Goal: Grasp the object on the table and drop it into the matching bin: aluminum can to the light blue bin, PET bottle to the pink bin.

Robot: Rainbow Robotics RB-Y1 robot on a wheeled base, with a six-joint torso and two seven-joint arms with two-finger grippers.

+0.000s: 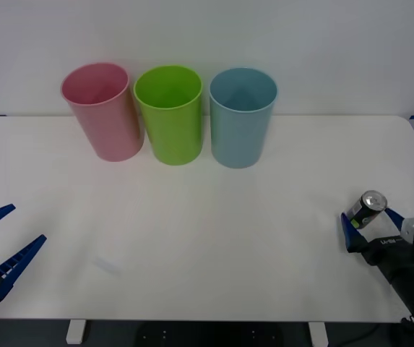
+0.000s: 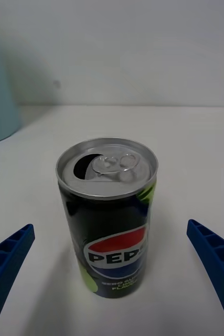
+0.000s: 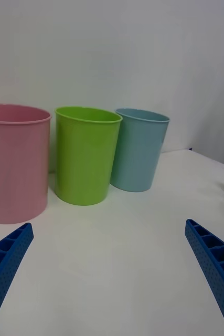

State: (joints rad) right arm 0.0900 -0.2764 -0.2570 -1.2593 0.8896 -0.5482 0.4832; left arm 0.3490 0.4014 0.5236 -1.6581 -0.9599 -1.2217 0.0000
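A small dark aluminum can (image 1: 366,210) with a silver top stands upright on the white table (image 1: 207,238) on its right side. My right gripper (image 1: 370,225) is open around it, a blue finger on each side, apart from the can. In the right wrist view the can (image 2: 109,215) stands between the two fingers (image 2: 7,262) with gaps on both sides. The light blue bin (image 1: 241,116) stands at the back, right of centre; the pink bin (image 1: 102,110) stands at the back left. My left gripper (image 1: 4,242) waits open at the front left.
A lime green bin (image 1: 170,113) stands between the pink and light blue bins. In the left wrist view the pink bin (image 3: 14,163), the green bin (image 3: 85,155) and the light blue bin (image 3: 139,149) line up against a white wall.
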